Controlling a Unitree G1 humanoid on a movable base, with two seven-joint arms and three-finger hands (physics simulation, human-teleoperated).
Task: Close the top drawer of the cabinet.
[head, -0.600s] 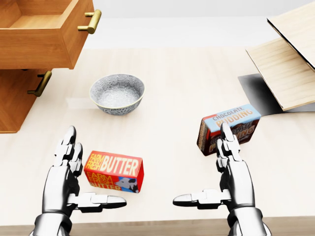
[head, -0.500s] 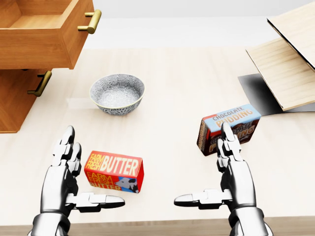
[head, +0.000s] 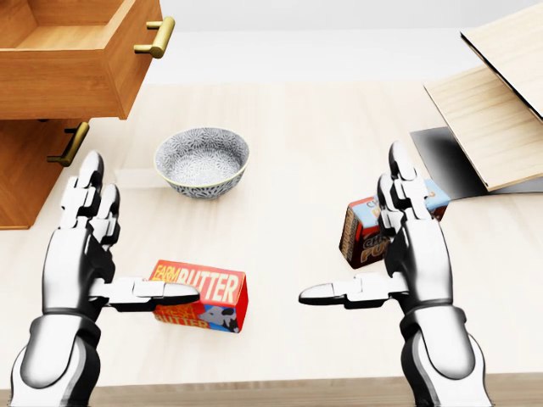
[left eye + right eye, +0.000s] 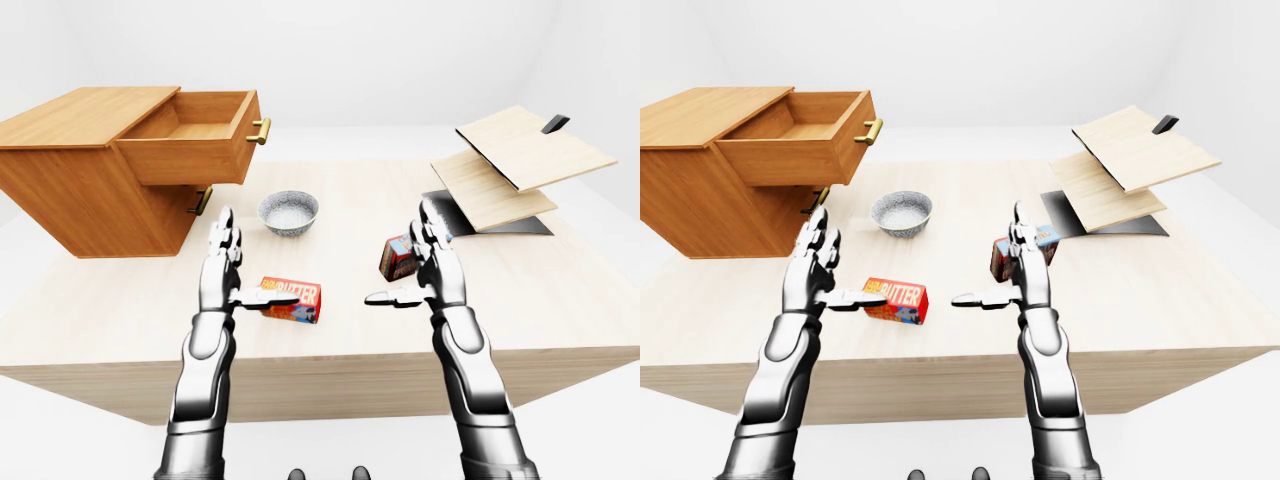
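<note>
the top drawer (image 4: 195, 135) stands pulled out of the cabinet (image 4: 75, 175) at the tabletop's (image 4: 560, 290) far left corner, while the left robot hand (image 3: 89, 246) and right robot hand (image 3: 399, 246) hover wide and empty near the near edge, flanking the butter box (image 3: 204, 297).

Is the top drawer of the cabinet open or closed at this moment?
Open. The top drawer juts out of the cabinet toward the view's right, its empty inside visible, its brass handle far out beyond the lower drawer's handle.
</note>
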